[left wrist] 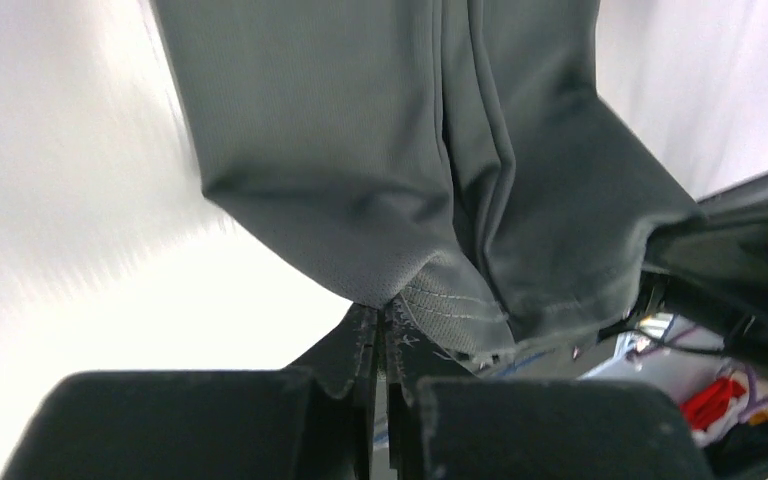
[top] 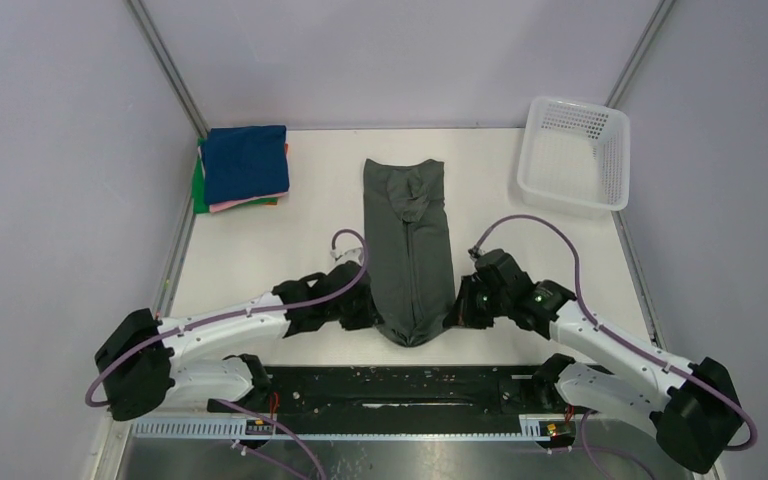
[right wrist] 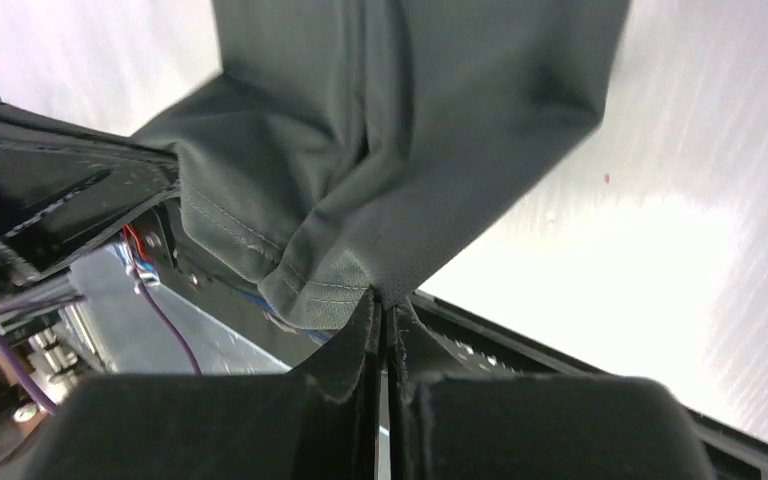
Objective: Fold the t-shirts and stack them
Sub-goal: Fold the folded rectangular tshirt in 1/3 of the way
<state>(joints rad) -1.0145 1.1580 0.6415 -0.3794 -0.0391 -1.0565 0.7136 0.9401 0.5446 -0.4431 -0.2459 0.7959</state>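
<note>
Table (top: pixel 260 255): shirt (top: pixel 410 240) hem, apparently in grippers (left wrist: pixel 382 318) (right wrist: pixel 383 308)

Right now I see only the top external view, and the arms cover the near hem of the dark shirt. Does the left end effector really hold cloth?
Observer: Yes. In the left wrist view the left end effector is shut on a stitched hem corner of the dark grey-green shirt.
Operator: And the right one?
Observer: The same. The right wrist view shows the right end effector shut on the hem corner on its side.
Operator: Is the hem stretched flat between them?
Observer: No. Both wrist views show the cloth between the two corners bunched in deep lengthwise folds.
</note>
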